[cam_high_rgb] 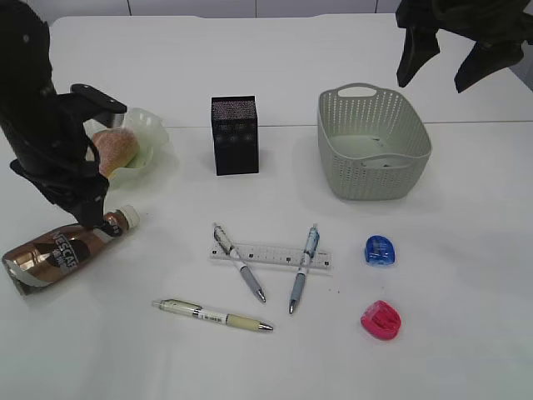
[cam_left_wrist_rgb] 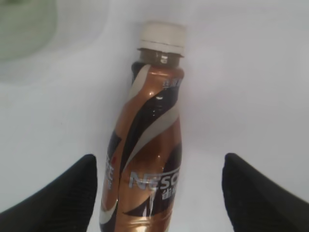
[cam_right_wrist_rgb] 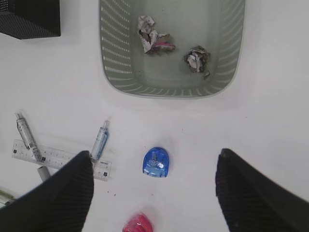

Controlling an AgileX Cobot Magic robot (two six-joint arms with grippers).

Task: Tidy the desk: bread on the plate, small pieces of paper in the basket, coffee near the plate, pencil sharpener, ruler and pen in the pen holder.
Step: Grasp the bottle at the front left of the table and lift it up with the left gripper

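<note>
Lying on its side at the near left of the large plain white desk (cam_high_rgb: pixel 275 350): the small brown Nescafe coffee bottle with brown-and-white label and white cap (cam_high_rgb: pixel 62 250). Long axis slanted, base toward the near-left edge, cap pointing up and right toward the dish. Just above the neck end, the left gripper (cam_high_rgb: pixel 87 212), jaws spread wide and holding nothing. In the left wrist view, the coffee bottle (cam_left_wrist_rgb: pixel 147 140) running lengthwise between the two dark fingers (cam_left_wrist_rgb: pixel 63 195), nearer the left one, clear desk on the other side, cap away from the camera. Judged: a grasp across the body, then a stand-up beside the dish; by far the nearer arm for it.

Further back on the left, the pale green translucent glass plate with ruffled rim (cam_high_rgb: pixel 150 133), already carrying the oval golden-brown bread roll (cam_high_rgb: pixel 115 150). Near the bottle's cap end, so only a short carry needed.

Far right and high over the desk, the right gripper (cam_high_rgb: pixel 441 58), also spread wide and empty, well apart from the bottle. Beneath it, the grey-green perforated plastic basket (cam_right_wrist_rgb: pixel 108 58) with the two crumpled paper balls (cam_right_wrist_rgb: pixel 152 36) inside.
</note>
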